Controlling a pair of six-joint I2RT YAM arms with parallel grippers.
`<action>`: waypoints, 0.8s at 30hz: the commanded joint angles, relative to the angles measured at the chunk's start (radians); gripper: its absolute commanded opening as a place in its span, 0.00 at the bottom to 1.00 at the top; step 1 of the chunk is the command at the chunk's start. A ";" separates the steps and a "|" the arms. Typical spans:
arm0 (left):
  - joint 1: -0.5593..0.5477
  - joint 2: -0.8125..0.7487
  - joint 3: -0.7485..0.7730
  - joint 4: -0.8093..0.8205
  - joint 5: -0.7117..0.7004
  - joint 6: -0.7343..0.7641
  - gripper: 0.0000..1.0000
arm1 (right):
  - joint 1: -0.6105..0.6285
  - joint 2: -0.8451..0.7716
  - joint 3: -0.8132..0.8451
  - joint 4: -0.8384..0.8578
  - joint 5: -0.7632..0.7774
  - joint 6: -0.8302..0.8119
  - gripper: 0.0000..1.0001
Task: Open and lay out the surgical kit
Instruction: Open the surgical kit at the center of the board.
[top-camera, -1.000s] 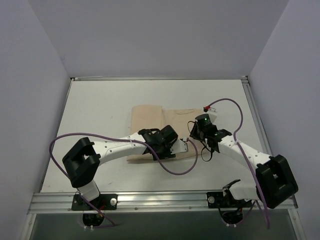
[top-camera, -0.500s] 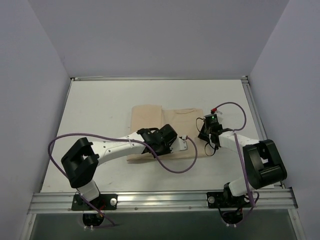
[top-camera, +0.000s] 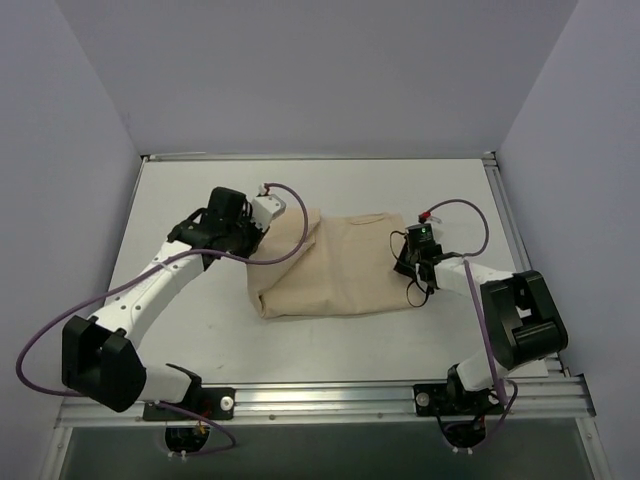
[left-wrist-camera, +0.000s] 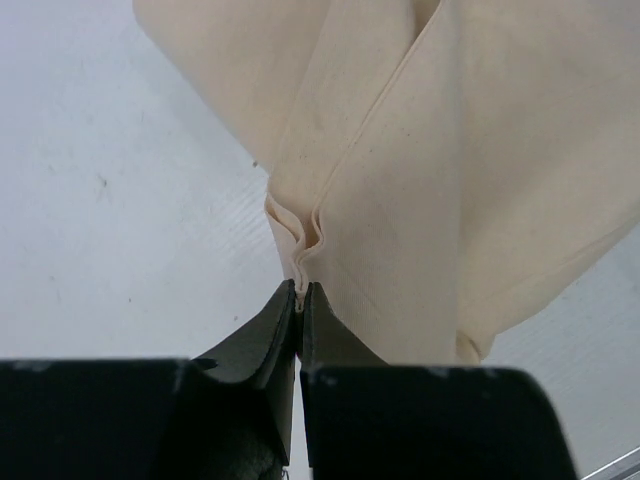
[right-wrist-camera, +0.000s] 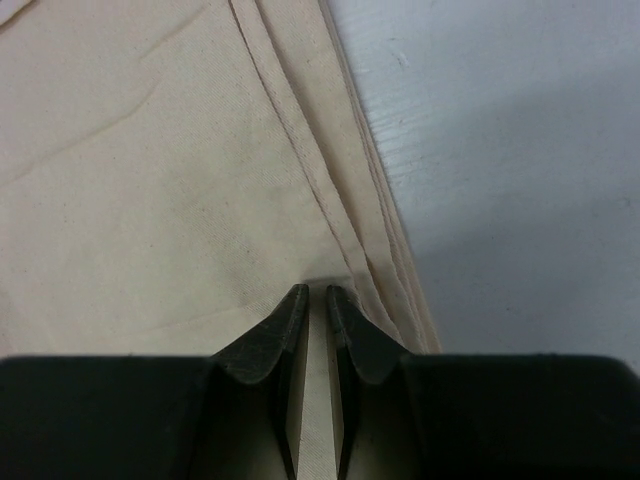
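Plain beige cloth wrap (top-camera: 340, 270) on a white table (top-camera: 350, 185).

No text, label, brand, number or sign can be read in any view. Nothing is printed or written on the cloth wrap (top-camera: 340, 275) or on the table (top-camera: 200, 190).

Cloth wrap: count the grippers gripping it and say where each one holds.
2. The left gripper, jaws shut, pinches a gathered fold at the cloth wrap's left edge. The right gripper, jaws nearly closed, appears to pinch a layer at its right edge. Neither is hidden.
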 joint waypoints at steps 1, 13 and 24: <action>0.096 -0.036 -0.063 -0.013 0.058 -0.010 0.02 | 0.004 0.053 0.012 -0.062 0.002 -0.017 0.10; 0.387 -0.119 -0.255 -0.001 -0.148 0.085 0.05 | 0.065 0.120 0.069 -0.097 0.035 -0.034 0.10; 0.446 -0.067 -0.361 -0.050 -0.395 0.136 0.47 | 0.099 0.119 0.090 -0.123 0.061 -0.030 0.10</action>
